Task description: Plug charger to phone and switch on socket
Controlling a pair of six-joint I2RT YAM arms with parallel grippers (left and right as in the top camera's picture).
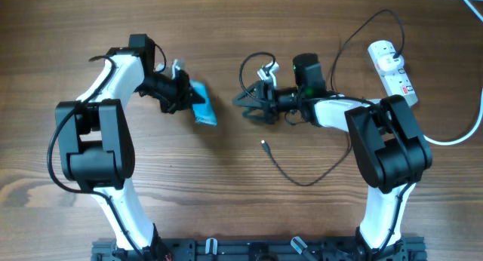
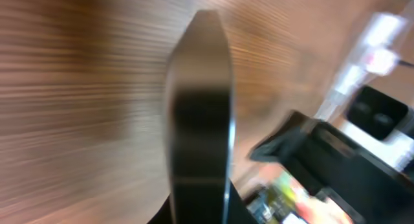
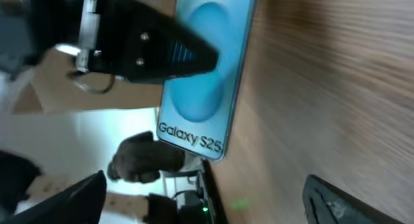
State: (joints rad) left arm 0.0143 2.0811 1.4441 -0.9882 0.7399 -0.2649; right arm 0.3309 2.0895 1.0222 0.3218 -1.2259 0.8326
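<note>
Phone (image 1: pixel 204 109): stiff and smooth. I judge it slippery and breakable, so it is best pinched across its flat faces with the port end left free.
Left gripper (image 1: pixel 187 96): clenched on the phone, which it holds on edge.
Charger (image 1: pixel 300 183): light, limp cable. Take it at the rigid tip (image 1: pixel 264 145), since the cord itself would only flop.
Right gripper (image 1: pixel 250 106): spread wide and empty. The phone is straight ahead of it and near. The tip lies on the tabletop close by, on the side toward the robot's base, not touching it.
Socket (image 1: pixel 392 69): well apart, behind the right gripper's arm.
</note>
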